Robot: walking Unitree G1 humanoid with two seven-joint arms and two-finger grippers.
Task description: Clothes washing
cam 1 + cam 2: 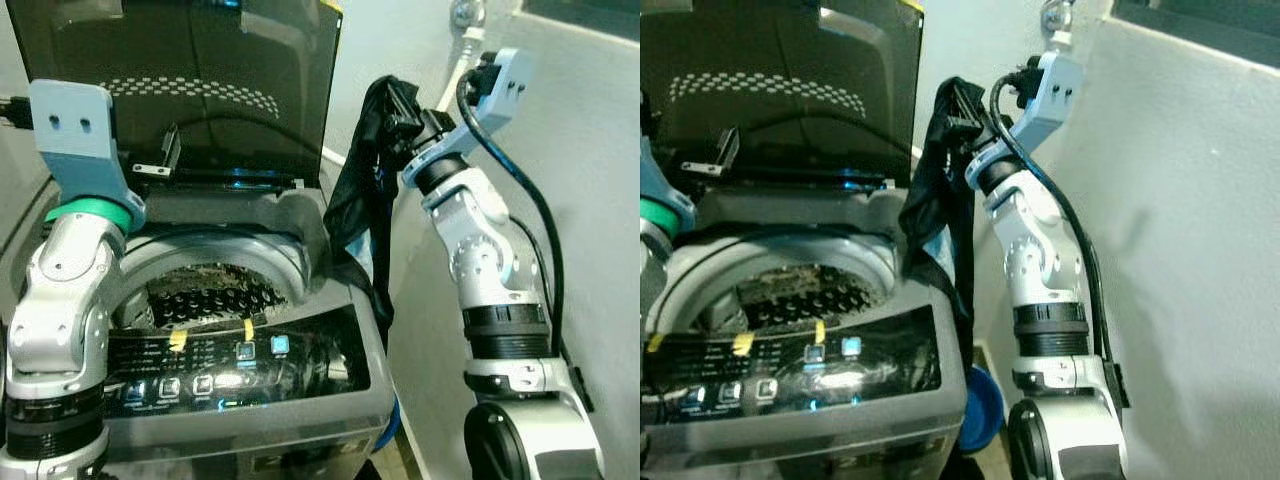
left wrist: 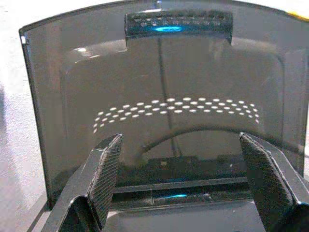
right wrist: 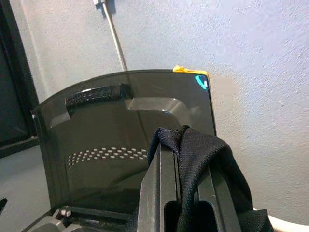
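Note:
A top-loading washing machine (image 1: 300,225) stands in front of me with its dark tinted lid (image 1: 200,70) raised upright and the steel drum (image 1: 205,295) showing. My right gripper (image 1: 393,120) is held high beside the machine's right rear corner, shut on a black garment (image 1: 360,215) that hangs down along the machine's right side. In the right wrist view the garment (image 3: 203,159) is bunched between the black fingers (image 3: 161,188). My left gripper (image 2: 181,186) is open, raised over the machine's left side and facing the lid (image 2: 164,87).
A grey wall (image 1: 1180,200) runs close along the right. A blue basin (image 1: 980,410) sits on the floor between the machine and my right side. A white pipe and tap (image 1: 462,30) are on the wall behind. The lit control panel (image 1: 230,365) is nearest me.

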